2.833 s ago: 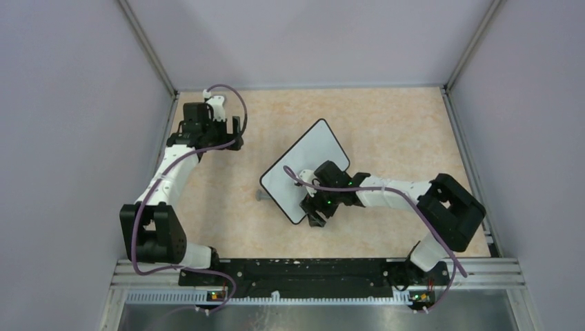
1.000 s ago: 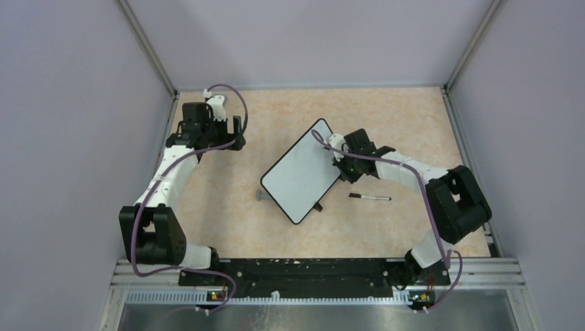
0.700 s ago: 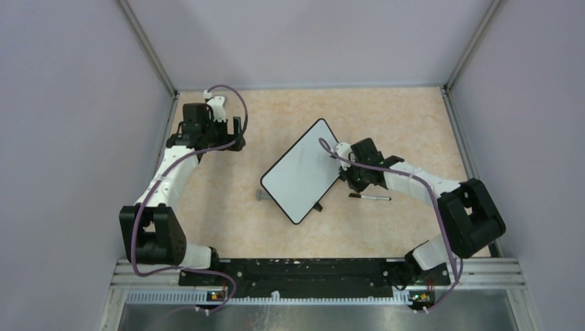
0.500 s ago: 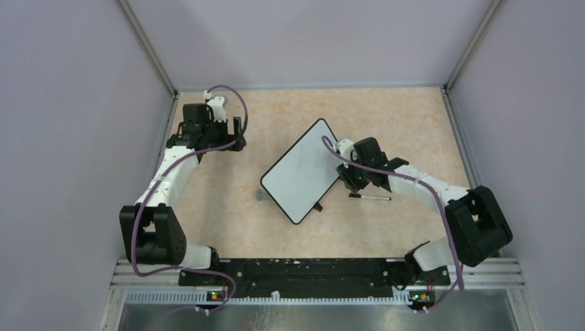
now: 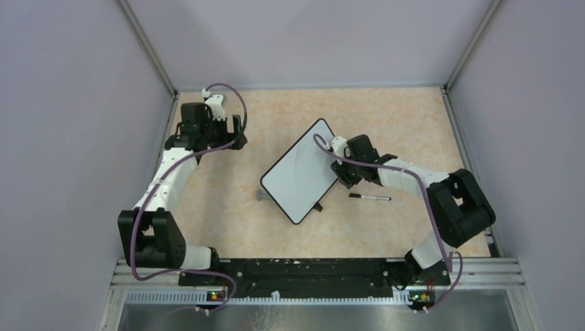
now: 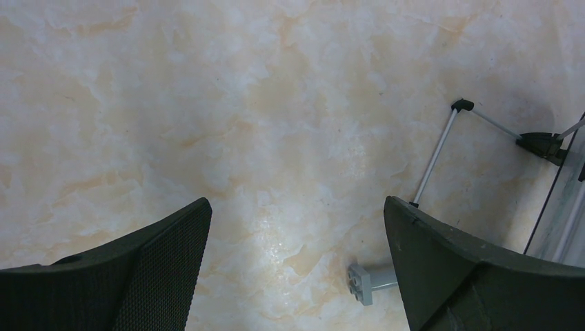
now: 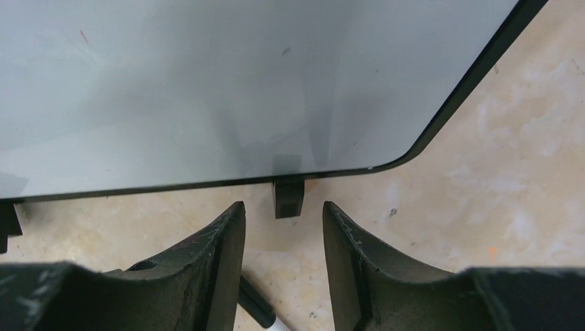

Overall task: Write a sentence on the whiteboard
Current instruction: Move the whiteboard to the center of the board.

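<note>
Top view: right gripper (image 5: 341, 174) covers part of the whiteboard (image 5: 296, 176) right edge, so its fingertips are hard to make out there. Right wrist view cuts the whiteboard off at top & left. Only a rounded corner, the black rim & two small black feet (image 7: 288, 196) show. Marker (image 5: 369, 197) lies on the table just right of the whiteboard, not touching it; wrist view shows only its dark end by one finger. Can't tell if the whiteboard lies flat or is propped.

Right gripper: fingers apart, nothing btwn them, one foot just ahead of the gap. Left gripper (image 6: 295, 203): fingers wide apart over bare table, well away at far left.

Whiteboard sits mid-table, long axis diagonal, near-left to far-right. Its face is twd the top camera, plain white w/ a few faint specks.

Table (image 5: 400, 124): beige marbled top. Small grey peg (image 6: 362, 283) lies just beside the whiteboard's left corner, w/ a thin metal rod (image 6: 433, 157) w/ black ends near it. Lilac walls (image 5: 69, 138) on three sides, metal rail (image 5: 317, 276) along near edge.
</note>
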You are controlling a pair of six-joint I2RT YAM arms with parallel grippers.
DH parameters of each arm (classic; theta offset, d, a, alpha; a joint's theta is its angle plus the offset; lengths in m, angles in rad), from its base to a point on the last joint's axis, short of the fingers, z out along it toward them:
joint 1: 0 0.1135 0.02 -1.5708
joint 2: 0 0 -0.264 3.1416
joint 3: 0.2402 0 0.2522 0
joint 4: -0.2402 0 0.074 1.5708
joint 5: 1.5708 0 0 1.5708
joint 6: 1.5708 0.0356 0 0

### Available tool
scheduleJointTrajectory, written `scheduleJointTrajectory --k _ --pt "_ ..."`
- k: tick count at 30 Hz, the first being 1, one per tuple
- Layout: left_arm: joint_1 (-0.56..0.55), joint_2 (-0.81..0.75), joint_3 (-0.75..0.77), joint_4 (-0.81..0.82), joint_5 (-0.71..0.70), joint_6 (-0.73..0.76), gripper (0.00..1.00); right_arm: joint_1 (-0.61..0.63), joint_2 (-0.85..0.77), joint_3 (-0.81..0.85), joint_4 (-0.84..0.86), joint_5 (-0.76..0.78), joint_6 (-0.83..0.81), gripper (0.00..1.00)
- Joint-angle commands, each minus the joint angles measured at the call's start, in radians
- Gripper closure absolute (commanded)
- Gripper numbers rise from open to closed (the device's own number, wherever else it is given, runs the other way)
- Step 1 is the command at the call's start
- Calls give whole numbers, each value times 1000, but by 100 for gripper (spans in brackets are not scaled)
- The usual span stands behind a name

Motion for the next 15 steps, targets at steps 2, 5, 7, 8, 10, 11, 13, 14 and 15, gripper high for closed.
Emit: scheduleJointTrajectory --k 2,5,7,8,10,11,13,14,15 --pt "-2 -23 -2 44 24 -11 1 1 25 63 76 -23 -23 57" --pt "-2 -14 0 41 23 -13 1 1 39 66 78 -33 -25 65" --pt "-2 -12 -1 39 24 -12 1 0 47 63 78 -36 -27 71" --pt "-2 -14 -3 39 22 -10 1 -1 48 61 77 -38 -27 74" --pt "-2 -17 -5 39 14 -7 1 0 48 57 68 -45 -26 78" --pt "-2 -19 -7 39 10 -6 1 -1 45 54 63 -48 -23 82" --pt "-2 -21 -7 38 7 -4 1 -1 31 48 53 -53 -21 91" --pt "-3 -22 -8 37 8 -4 1 -1 22 43 45 -55 -19 97" --pt "-3 -23 -9 37 8 -4 1 0 5 38 36 -55 -17 100"
